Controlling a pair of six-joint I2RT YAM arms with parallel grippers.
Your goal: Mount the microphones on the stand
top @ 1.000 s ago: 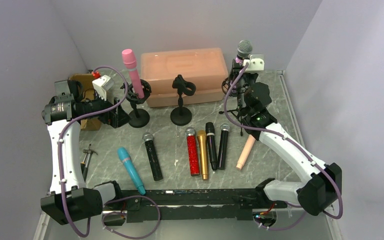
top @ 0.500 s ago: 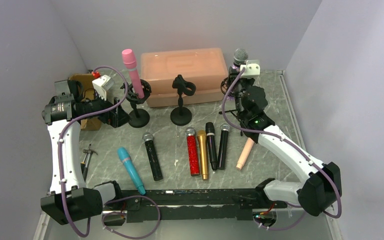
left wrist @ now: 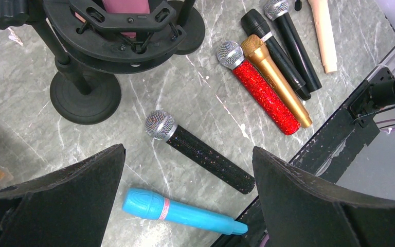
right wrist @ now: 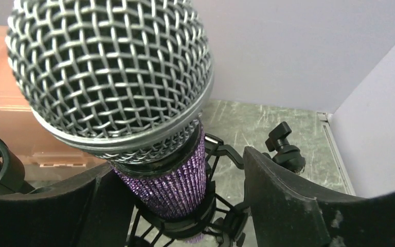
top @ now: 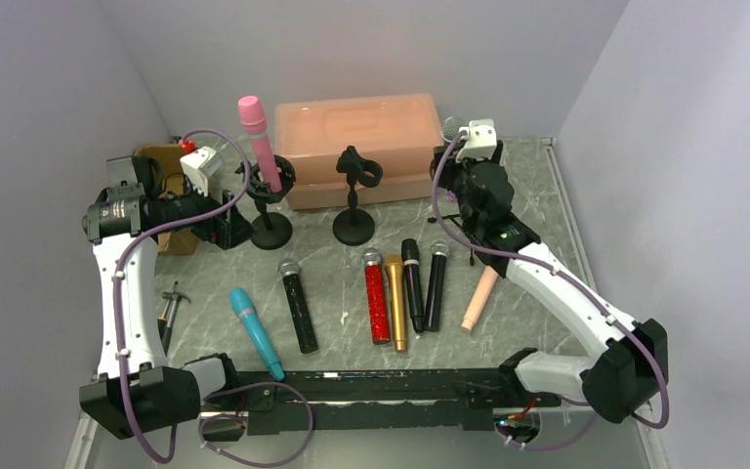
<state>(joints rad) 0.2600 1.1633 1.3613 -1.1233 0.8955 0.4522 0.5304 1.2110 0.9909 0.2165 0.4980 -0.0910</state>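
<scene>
Purple glitter shows between your right claw's (right wrist: 176, 160) fingers. The purple mic (right wrist: 118, 92) stands head up in the right stand's (right wrist: 225, 153) cradle, at the rear near the counter's (top: 537, 186) right edge. One finger lies against its body and a wide gap shows beside the other, so the claw is not gripping it.

Your left claw (left wrist: 186, 154) hangs wide open and empty, just beside the left stand (top: 271, 231), which holds the pink mic (top: 259, 137). The middle stand (top: 354, 200) sits in front of the box (top: 366, 127).

Lying flat in a row are the teal mic (top: 256, 332), glitter-black mic (top: 298, 306), red mic (top: 377, 303), gold mic (top: 396, 303), black mics (top: 412, 283) (top: 436, 286) and peach mic (top: 479, 298). The teal mic's tail nearly reaches the near rail (top: 391, 381). Bare counter shows to the right of the peach mic.
</scene>
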